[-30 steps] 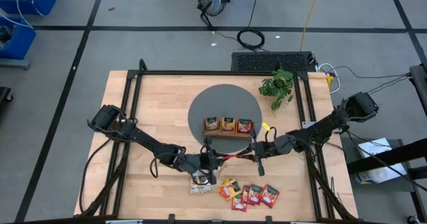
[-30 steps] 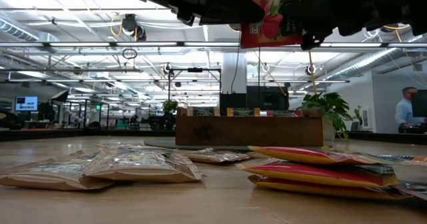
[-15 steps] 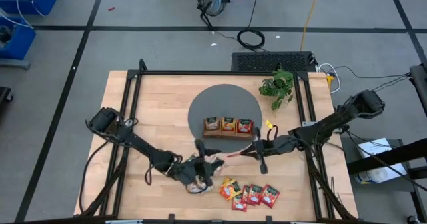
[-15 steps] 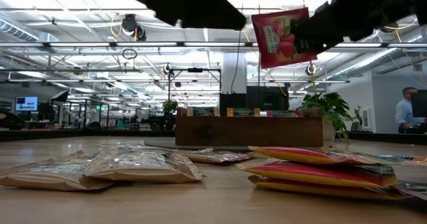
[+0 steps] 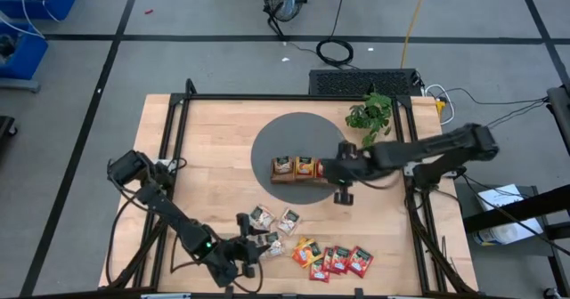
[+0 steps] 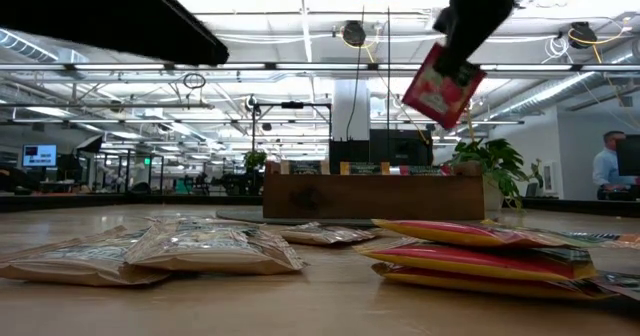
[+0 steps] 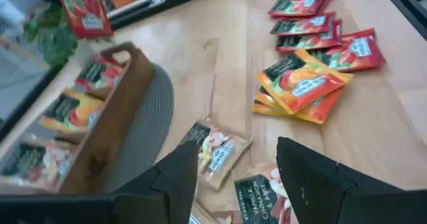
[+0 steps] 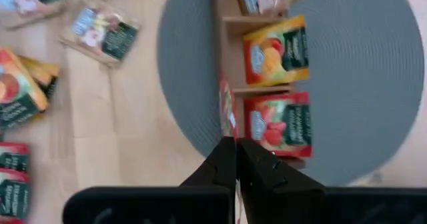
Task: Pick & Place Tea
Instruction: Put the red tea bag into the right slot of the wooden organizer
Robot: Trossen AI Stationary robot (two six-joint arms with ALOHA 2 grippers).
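Observation:
My right gripper (image 5: 341, 186) is shut on a red tea sachet (image 6: 440, 88), high above the near right end of the brown wooden tray (image 5: 304, 180). The tray's three compartments hold a cream (image 5: 283, 165), an orange (image 5: 305, 166) and a red sachet (image 5: 327, 167). My left gripper (image 5: 260, 246) stands open and low near the table's front edge, over loose cream sachets (image 7: 217, 151) that lie flat on the wood. Orange (image 5: 307, 250) and red sachets (image 5: 347, 260) lie flat to its right. My right gripper pinches the red sachet's upper end (image 6: 455, 58) between its two fingers. They come from above, slanting down. In the right wrist view the sachet shows edge-on (image 8: 227, 121), running out from the fingertips. It hangs tilted below them, clear of the tray and the table.
The tray stands on a round grey mat (image 5: 298, 139). A small potted plant (image 5: 370, 114) is at the back right. Black frame rails (image 5: 174, 157) run along the table's sides. A person (image 6: 610, 166) stands far off in the room.
My left gripper has opened, let go of the red sachet and drawn back toward the table's near left. My right gripper has kept the sachet, tipped steeply downward and moved toward the far edge to above the tray. The sachet now hangs tilted below it.

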